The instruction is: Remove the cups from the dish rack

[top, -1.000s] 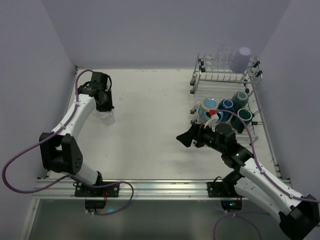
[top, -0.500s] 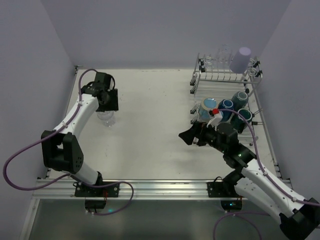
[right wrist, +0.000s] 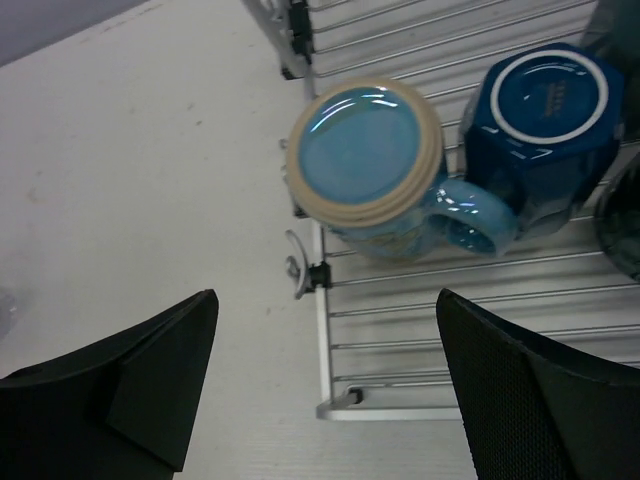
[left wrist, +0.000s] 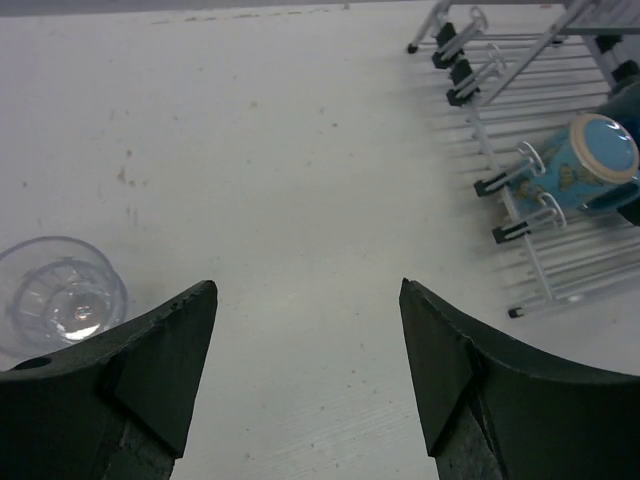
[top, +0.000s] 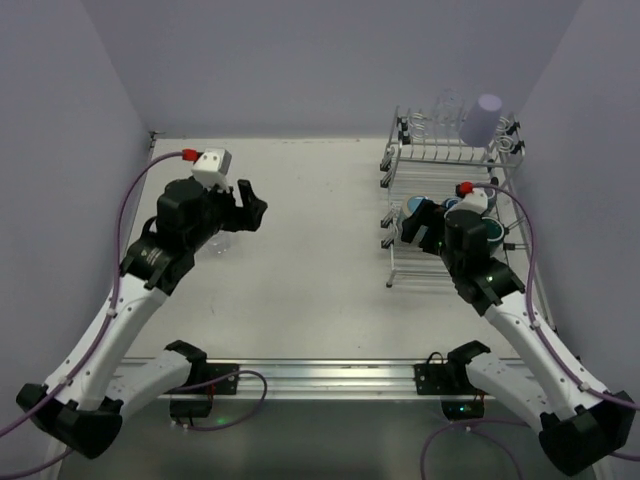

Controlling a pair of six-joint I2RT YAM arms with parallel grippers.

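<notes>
A wire dish rack stands at the far right corner of a white table. On its upper tier sit a lavender tumbler and a clear glass. On the lower tier a light blue mug rests upside down, just beside a dark blue mug, also upside down. The right gripper hovers over the rack's near left corner, jaws apart, holding nothing. A second glass stands upright near the table's left edge. The left gripper hangs well above it and to the right, jaws apart and empty.
</notes>
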